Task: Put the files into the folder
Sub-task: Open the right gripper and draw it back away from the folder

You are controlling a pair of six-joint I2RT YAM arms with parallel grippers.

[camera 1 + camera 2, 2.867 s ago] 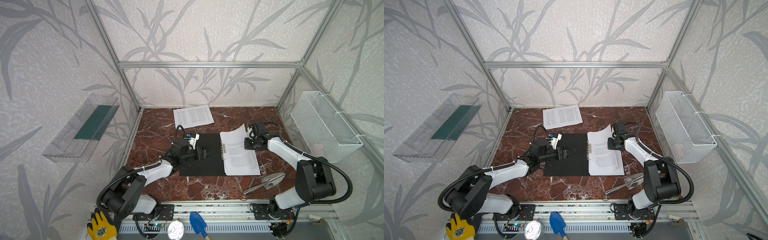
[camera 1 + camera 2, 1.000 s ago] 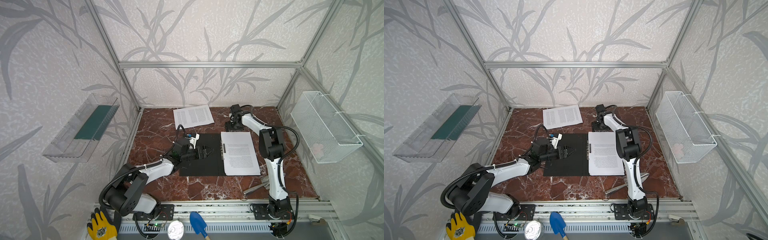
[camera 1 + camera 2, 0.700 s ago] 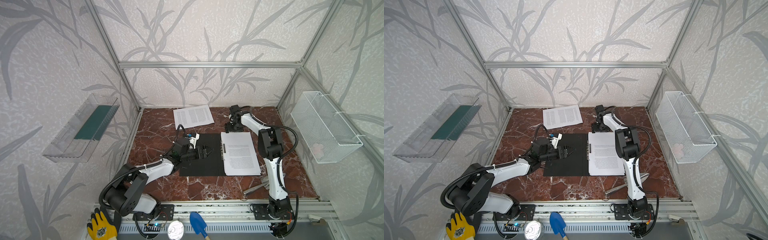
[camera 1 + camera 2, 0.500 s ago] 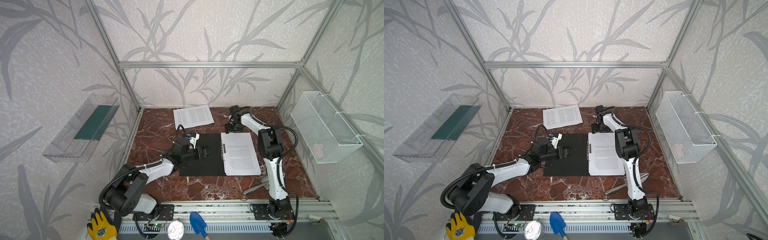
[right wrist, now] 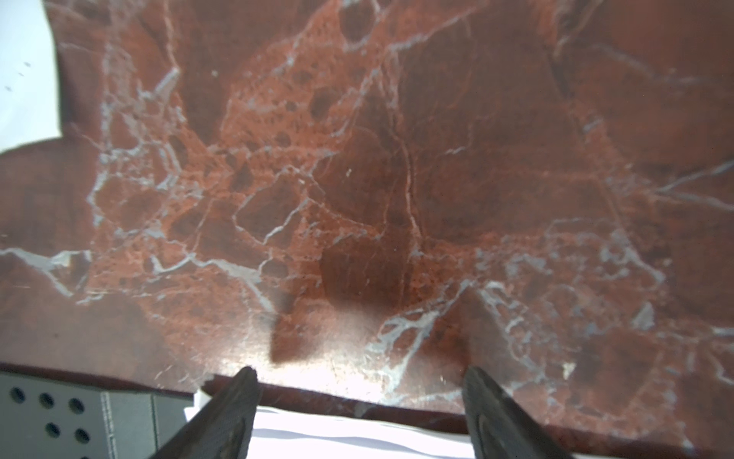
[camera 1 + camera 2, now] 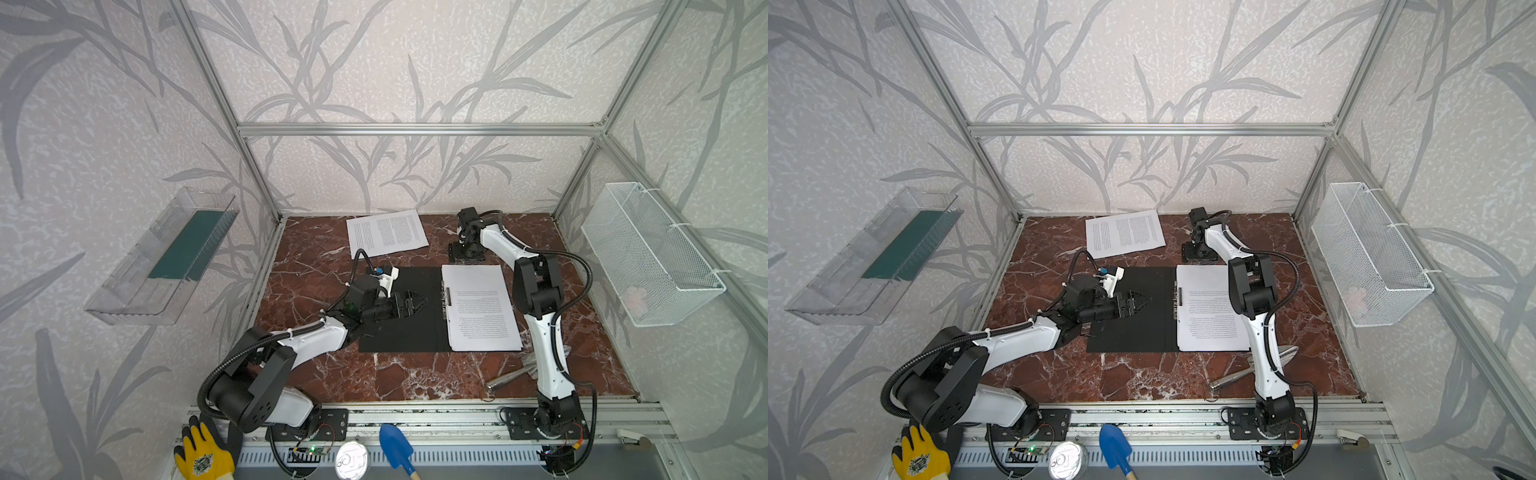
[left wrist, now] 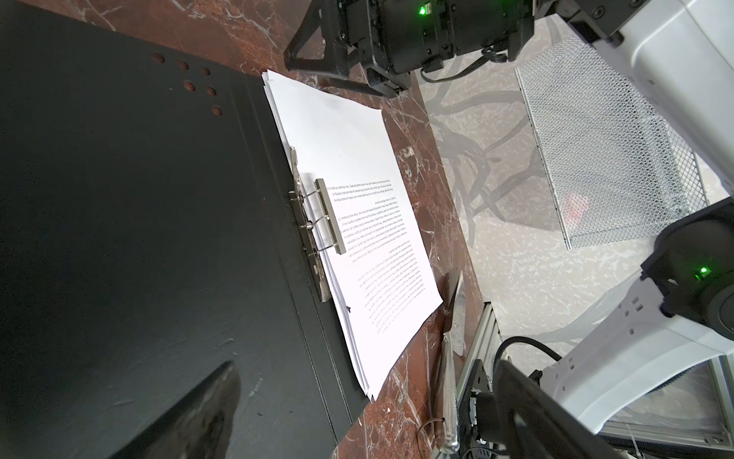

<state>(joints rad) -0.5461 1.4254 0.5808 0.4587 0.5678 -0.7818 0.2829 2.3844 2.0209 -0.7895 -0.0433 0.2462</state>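
The folder lies open and flat, black inside up, in both top views. A stack of white printed files rests on its right half beside the metal clip. One more printed sheet lies loose at the back. My left gripper hovers open over the folder's bare left half. My right gripper points down at the stack's far edge, open, with nothing between its fingers.
A metal trowel lies near the front right, partly behind the right arm. A white wire basket hangs on the right wall and a clear tray on the left wall. A glove, a can and a blue scoop sit on the front rail.
The sheet that the right gripper held curled up at the folder's right now lies flat on the stack. The right gripper has moved to the stack's far edge. The left arm is unmoved.
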